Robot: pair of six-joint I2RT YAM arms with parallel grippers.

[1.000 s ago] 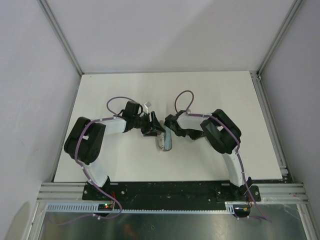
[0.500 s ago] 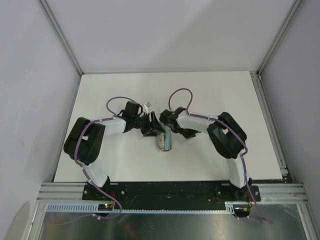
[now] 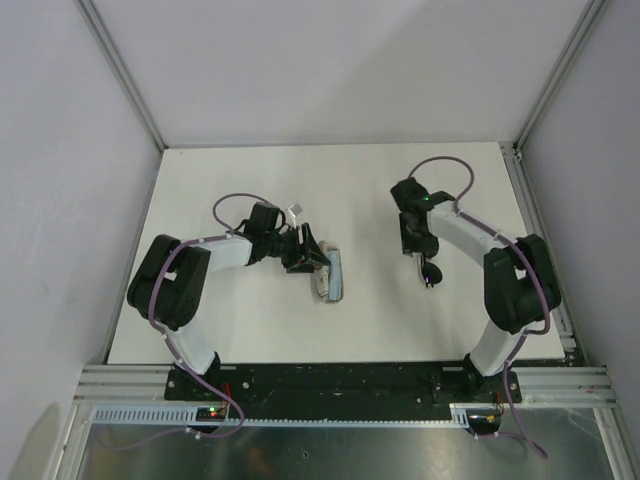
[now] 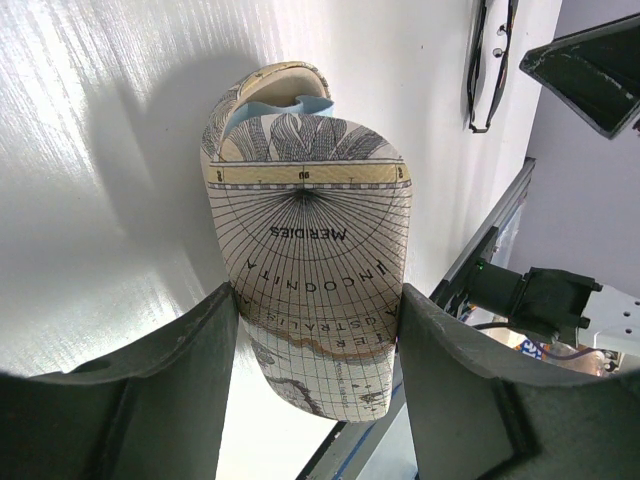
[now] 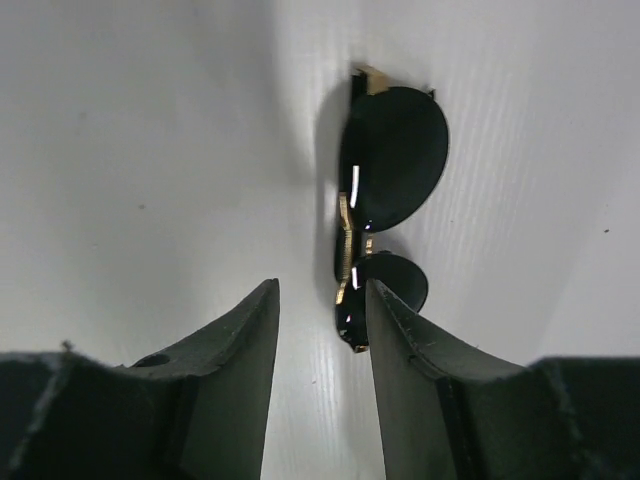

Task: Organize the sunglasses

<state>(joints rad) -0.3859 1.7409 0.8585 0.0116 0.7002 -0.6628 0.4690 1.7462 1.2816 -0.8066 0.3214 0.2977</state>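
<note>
1. My right arm has swung away from the case (image 4: 310, 270) to the right side of the counter (image 3: 230, 180).
2. Right jaws: partly open and empty, with the sunglasses (image 5: 392, 160) lying on the counter just ahead.
3. Left jaws: clamped on the open case's sides, mid-counter.
4. I judge pickup comes next.

Sunglasses (image 5: 392, 160) with dark oval lenses and thin gold-toned frame, on the white table (image 3: 300, 190), right of centre
</note>
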